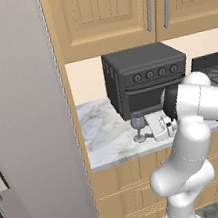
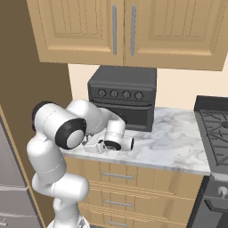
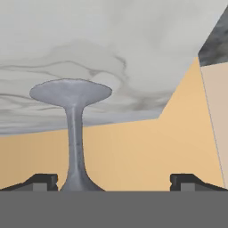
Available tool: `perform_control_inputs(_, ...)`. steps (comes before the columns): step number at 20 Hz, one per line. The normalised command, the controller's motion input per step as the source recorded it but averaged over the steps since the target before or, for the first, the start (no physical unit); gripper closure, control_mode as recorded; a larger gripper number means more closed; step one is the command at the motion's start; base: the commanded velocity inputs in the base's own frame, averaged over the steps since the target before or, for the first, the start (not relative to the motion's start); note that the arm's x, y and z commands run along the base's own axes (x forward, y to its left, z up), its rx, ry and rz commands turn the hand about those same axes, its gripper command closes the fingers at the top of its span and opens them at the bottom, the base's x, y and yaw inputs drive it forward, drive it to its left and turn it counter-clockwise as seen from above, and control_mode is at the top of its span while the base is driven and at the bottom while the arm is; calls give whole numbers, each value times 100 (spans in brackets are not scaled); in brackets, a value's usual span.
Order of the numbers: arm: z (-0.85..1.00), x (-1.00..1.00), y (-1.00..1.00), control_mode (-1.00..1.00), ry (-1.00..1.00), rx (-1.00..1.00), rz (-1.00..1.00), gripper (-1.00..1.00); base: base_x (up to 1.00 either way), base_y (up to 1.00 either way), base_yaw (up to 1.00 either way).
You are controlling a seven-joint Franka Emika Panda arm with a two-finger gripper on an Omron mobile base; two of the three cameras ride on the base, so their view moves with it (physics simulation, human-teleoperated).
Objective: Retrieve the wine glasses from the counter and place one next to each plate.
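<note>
Here a wine glass [image 1: 138,127] stands upright on the marble counter [image 1: 102,132], close to its front edge and just in front of the dark toaster oven [image 1: 144,78]. The gripper [image 1: 166,127] sits right beside the glass at stem height, lying sideways, its fingers spread wide with nothing clasped. In the hand view the stem and round foot [image 3: 71,92] appear rolled over, between the two finger tips but nearer the left one [image 3: 39,181]; the bowl is cut off at the bottom. From the right base camera the arm hides the glass. Bare marble lies left of the glass, up to the tall cabinet wall [image 1: 23,116].
</note>
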Motion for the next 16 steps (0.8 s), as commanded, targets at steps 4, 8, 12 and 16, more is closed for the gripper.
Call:
perform_control_inputs(4, 0, 11, 4, -100, 2, 0, 0, -100, 0, 0, 0)
perform_control_inputs(8, 0, 2, 5, -100, 0, 0, 0, -100, 0, 0, 0)
perform_control_inputs(12, 0, 0, 16, -100, 0, 0, 0, -100, 0, 0, 0)
perform_control_inputs(16, 0, 0, 16, -100, 0, 0, 0, -100, 0, 0, 0)
